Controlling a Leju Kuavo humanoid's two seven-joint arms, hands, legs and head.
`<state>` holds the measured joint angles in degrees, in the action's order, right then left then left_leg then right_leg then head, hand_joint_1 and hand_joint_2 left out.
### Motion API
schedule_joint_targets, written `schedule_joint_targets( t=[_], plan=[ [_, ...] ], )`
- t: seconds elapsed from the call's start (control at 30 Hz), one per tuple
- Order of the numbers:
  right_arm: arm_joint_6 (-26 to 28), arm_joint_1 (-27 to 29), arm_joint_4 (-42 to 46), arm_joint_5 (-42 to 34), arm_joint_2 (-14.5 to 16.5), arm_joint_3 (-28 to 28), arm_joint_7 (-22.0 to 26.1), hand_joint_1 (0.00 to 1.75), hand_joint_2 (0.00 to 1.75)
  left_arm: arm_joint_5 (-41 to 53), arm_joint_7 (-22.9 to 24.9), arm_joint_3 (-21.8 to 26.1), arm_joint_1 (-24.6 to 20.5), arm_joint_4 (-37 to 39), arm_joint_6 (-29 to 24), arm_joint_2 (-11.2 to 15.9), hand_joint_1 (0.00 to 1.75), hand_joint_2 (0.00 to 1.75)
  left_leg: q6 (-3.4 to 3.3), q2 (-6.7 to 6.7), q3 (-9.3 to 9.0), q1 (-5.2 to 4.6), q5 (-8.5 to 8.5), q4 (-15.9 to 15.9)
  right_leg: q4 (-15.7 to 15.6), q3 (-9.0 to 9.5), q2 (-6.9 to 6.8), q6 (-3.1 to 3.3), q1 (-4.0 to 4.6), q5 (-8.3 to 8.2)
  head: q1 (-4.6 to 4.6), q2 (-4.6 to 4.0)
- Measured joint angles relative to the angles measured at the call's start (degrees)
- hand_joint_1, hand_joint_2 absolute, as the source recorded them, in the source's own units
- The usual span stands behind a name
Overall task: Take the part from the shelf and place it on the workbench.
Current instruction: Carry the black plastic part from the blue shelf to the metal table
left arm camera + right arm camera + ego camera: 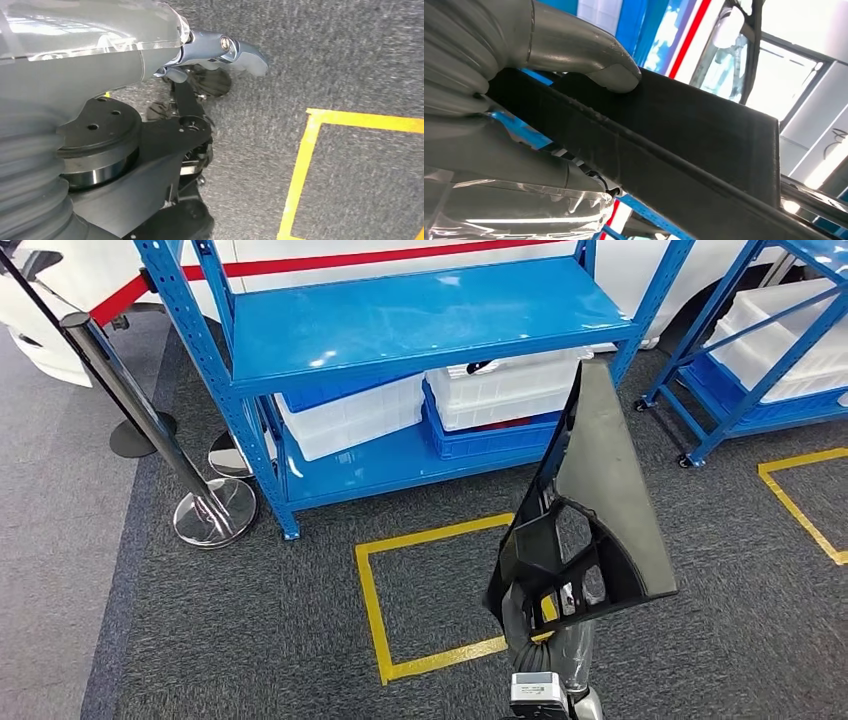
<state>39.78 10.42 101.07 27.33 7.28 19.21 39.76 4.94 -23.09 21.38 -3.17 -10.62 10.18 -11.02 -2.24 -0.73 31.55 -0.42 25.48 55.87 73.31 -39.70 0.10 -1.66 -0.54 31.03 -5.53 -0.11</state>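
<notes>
Above the grey carpet [250, 630], near the right side of the scene, the right hand [545, 615] is gripping a black plastic part [590, 510] and holding it upright, its pointed end reaching up in front of the blue shelf [420, 320]. Seen from the right wrist, the thumb [589, 60] is pressing on the part's flat dark face [684, 135]. White bins [350, 415] are sitting on the shelf's lower level. A yellow tape square [370, 590] is lying on the carpet below the part. Seen from the left wrist, the left hand [220, 55] is hanging over the carpet with fingers extended, holding nothing. Far left, a chrome post [130, 400] is standing upright.
</notes>
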Motion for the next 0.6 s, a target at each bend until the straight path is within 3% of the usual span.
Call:
schedule_joint_targets(
  t=[0.07, 0.13, 0.17, 0.3, 0.4, 0.6],
  plan=[
    [0.0, 0.0, 0.0, 0.0, 0.0, 0.0, 0.0, 1.75, 1.75, -0.1, -0.1, 0.0, 0.0, 0.0, 0.1, 0.0, 0.0, 1.75, 0.21, -0.01, 1.01, -0.05, -0.7, 0.3, -6.4, 5.12, -0.08, 0.53, 0.15, -2.5, 0.0, 0.0],
    [0.0, -0.1, 0.0, 0.1, 0.0, 0.0, 0.0, 1.75, 1.75, -0.2, -0.3, 0.0, 0.0, 0.0, 0.1, 0.0, 0.0, 1.75, 0.64, 0.0, 1.53, -0.12, -1.24, 0.5, -14.4, 10.55, -0.29, 1.32, 0.58, -2.57, -0.01, 0.0],
    [0.0, -0.1, 0.0, 0.1, 0.0, 0.0, 0.0, 1.75, 1.75, -0.2, -0.4, 0.0, 0.0, 0.0, 0.2, -0.1, 0.0, 1.75, 0.93, -0.01, 1.62, -0.11, -1.49, 0.6, -16.7, 11.94, -0.37, 1.66, 0.81, -2.18, -0.01, 0.0],
    [0.0, 0.0, 0.0, 0.3, 0.1, -0.1, 0.0, 1.75, 1.75, -0.2, -0.9, 0.1, -0.1, 0.0, 0.4, -0.1, 0.0, 1.75, 0.8, -0.04, 1.94, -0.19, -1.57, 0.7, -17.8, 11.85, -0.31, 2.0, 0.93, -2.41, -0.03, -0.01],
    [0.0, 0.1, 0.0, 0.5, 0.1, -0.2, 0.0, 1.75, 1.75, -0.2, -0.8, 0.1, -0.1, 0.0, 0.2, -0.1, 0.0, 1.75, 1.39, -0.01, 2.22, 0.03, -2.39, 0.6, -17.5, 11.35, -0.32, 2.47, 1.17, -2.77, -0.03, 0.0],
    [0.0, 0.5, 0.2, 1.0, 0.3, -0.3, -0.1, 1.75, 1.75, -0.2, -0.8, 0.1, -0.1, 0.0, 0.1, -0.1, 0.0, 1.75, 1.72, 0.02, 2.65, 0.06, -2.96, 0.6, -17.0, 10.68, -0.34, 2.78, 1.22, -2.99, -0.04, 0.0]
  ],
)
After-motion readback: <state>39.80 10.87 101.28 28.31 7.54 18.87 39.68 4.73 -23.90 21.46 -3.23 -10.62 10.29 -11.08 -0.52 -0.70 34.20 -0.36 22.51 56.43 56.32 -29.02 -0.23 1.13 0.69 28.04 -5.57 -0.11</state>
